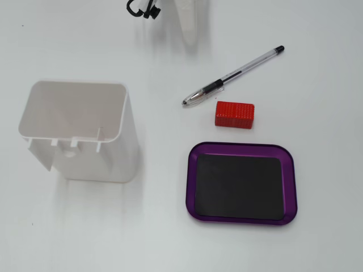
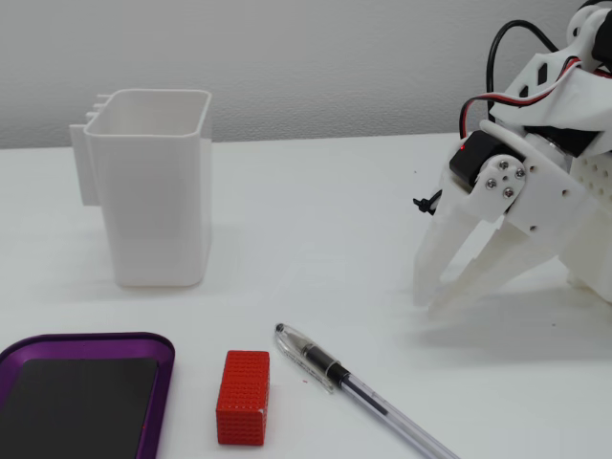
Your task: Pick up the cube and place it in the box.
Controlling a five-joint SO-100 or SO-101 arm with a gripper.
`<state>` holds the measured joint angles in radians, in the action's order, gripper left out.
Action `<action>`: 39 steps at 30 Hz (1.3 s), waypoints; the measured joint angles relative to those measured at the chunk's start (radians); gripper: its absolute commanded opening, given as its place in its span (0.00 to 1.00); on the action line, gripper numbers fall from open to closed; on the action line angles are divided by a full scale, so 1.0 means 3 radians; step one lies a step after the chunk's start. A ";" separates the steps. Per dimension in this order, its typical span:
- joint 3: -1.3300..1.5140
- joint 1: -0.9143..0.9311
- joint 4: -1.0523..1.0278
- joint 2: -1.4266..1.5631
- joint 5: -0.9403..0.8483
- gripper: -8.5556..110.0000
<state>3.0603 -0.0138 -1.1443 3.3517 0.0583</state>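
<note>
The red ribbed cube (image 1: 235, 114) lies on the white table between the pen and the purple tray, the box (image 1: 191, 187). It also shows in the other fixed view (image 2: 242, 397), just right of the box (image 2: 164, 378). The box has a black floor and nothing in it. My white gripper (image 2: 431, 304) hovers with its tips just above the table, well apart from the cube, beyond the pen. Its fingers (image 2: 438, 251) meet at the tips and hold nothing. From above only its end (image 1: 190, 35) shows at the top edge.
A clear pen with a black cap (image 1: 232, 75) lies slantwise just beyond the cube, and it also shows in the other fixed view (image 2: 356, 390). A tall white plastic container (image 1: 76, 130) stands open to the left (image 2: 153, 191). Black and red cables (image 2: 497, 67) run over the arm.
</note>
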 measured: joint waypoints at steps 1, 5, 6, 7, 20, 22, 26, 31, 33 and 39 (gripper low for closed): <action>0.0000 0.0000 0.0000 0.0000 0.0000 0.07; 0.0000 0.0005 0.0000 0.0000 0.0000 0.07; 0.0000 0.0005 0.0000 0.0000 0.0000 0.07; 0.0000 0.0005 0.0000 0.0000 0.0000 0.07; -0.0097 0.0005 0.0000 0.0000 0.0000 0.07; -0.0266 0.0005 0.0000 0.0000 0.0000 0.07; -0.0593 0.0005 0.0000 -0.0036 0.0000 0.07; -0.1243 0.0046 0.0005 -0.0639 0.0000 0.07; -0.1667 0.0020 0.0005 -0.1130 0.0000 0.07; -0.3042 -0.0046 -0.0373 -0.3150 0.0000 0.08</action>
<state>2.1476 -0.0276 -1.2563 2.4068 0.0583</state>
